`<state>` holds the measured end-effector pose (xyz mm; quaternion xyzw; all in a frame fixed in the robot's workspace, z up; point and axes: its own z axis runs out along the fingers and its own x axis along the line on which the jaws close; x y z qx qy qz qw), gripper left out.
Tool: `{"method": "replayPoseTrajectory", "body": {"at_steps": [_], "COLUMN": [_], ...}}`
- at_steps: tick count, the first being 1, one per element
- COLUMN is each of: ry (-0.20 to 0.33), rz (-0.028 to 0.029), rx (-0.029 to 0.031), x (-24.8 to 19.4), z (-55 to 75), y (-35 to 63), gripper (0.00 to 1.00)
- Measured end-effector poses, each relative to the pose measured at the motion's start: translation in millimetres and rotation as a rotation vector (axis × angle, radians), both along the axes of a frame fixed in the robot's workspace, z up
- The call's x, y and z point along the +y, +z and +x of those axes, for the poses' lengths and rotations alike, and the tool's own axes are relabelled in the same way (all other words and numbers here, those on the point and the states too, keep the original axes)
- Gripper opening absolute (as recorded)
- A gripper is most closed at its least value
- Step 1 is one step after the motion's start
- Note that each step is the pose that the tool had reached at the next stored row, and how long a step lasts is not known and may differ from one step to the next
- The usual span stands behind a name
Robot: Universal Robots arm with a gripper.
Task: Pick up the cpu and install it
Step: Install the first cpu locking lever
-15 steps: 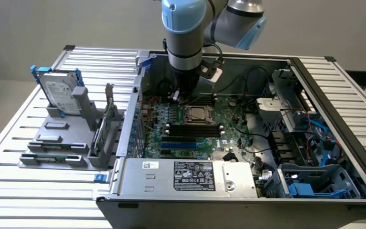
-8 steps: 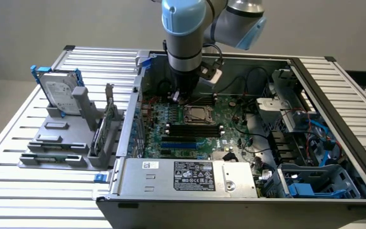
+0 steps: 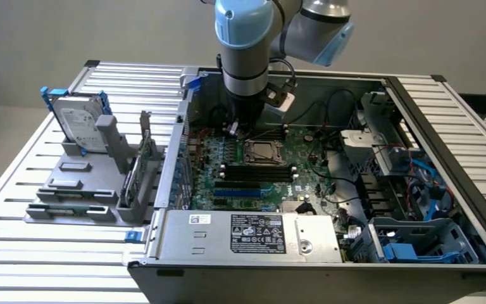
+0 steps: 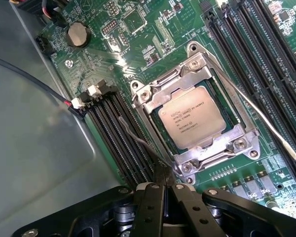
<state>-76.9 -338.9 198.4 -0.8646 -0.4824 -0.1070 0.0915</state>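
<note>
Squarely inside socket (image 4: pixel 151 97), cpu (image 4: pixel 196 117)

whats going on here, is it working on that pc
A robot arm is reaching down into an open computer case. The cpu already sits in the motherboard socket, inside its metal frame. The end effector is shut, with its tips just off one corner of the socket, right by a thin wire lever. I can't tell whether it is pinching that lever or only touching it.
</note>
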Motion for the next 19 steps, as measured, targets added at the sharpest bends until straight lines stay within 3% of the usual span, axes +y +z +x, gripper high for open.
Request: {"method": "replayPoseTrajectory", "body": {"at_steps": [19], "ry": [-0.105], "rz": [0.0000], "rx": [0.0000], "x": [1.4], "z": [3.4], "y": [-1.4], "gripper": [0.11]}}
